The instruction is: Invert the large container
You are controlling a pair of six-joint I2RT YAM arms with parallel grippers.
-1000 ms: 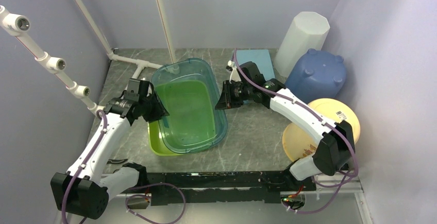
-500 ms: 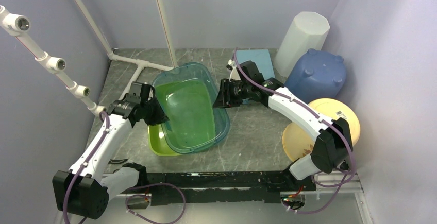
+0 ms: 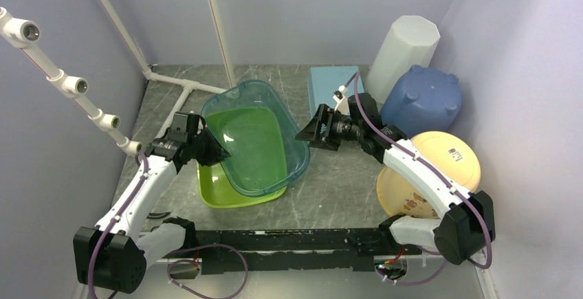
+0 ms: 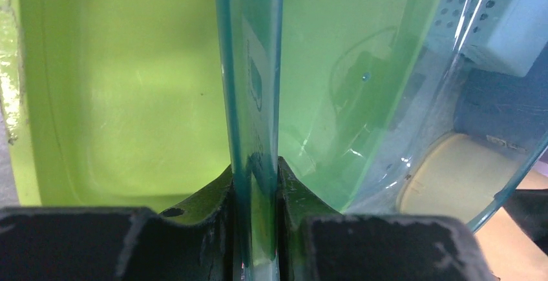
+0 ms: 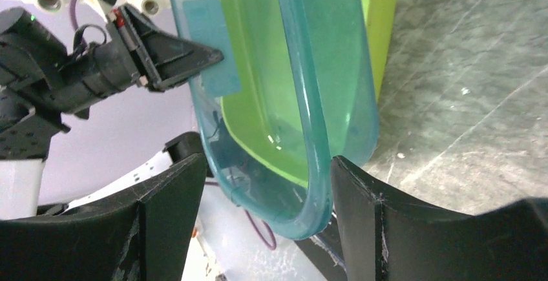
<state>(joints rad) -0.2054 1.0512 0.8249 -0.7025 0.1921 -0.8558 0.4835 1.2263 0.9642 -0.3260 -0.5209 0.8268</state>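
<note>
The teal see-through container (image 3: 256, 134) sits tilted over a lime-green tub (image 3: 223, 194) mid-table, the left gripper (image 3: 212, 149) clamped on its left rim; the right gripper (image 3: 302, 135), jaws spread, is just beside its right rim

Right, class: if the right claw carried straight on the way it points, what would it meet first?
The right claw is open and points at the rim of the see-through blue tub. In the wrist view that rim shows between its fingers, so it would probably meet the tub first, though depth is unclear.
</note>
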